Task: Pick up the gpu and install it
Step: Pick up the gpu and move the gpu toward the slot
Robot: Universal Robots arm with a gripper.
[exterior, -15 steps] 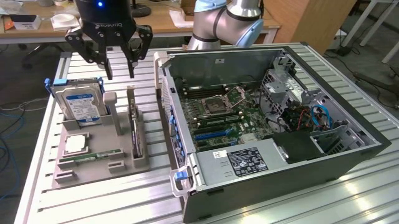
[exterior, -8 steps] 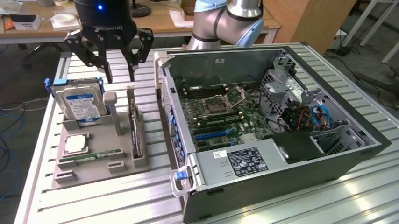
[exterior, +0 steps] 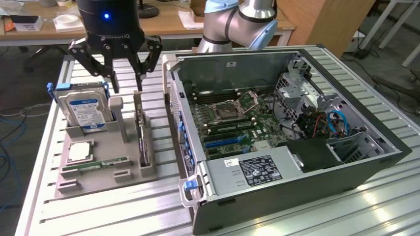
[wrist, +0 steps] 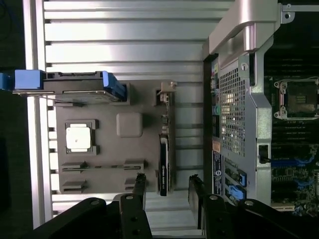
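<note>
The gpu (exterior: 141, 133) is a thin dark card standing on edge in a slot at the side of the grey holder tray (exterior: 98, 178) nearest the case. In the wrist view the gpu (wrist: 163, 167) appears edge-on, with its pale bracket end further along the slot. My gripper (exterior: 127, 86) hangs open above the tray, its two black fingers straddling the line of the card but well above it. The wrist view has the gripper (wrist: 167, 191) open around the card's near end, with nothing held.
The open computer case (exterior: 308, 162) lies beside the tray, motherboard (exterior: 229, 118) exposed; its perforated wall (wrist: 232, 114) stands close to the gpu. A blue-labelled hard drive (exterior: 83, 109) stands upright in the tray, with a CPU (exterior: 78, 151) and a memory stick (exterior: 105, 163). The bench is slatted metal.
</note>
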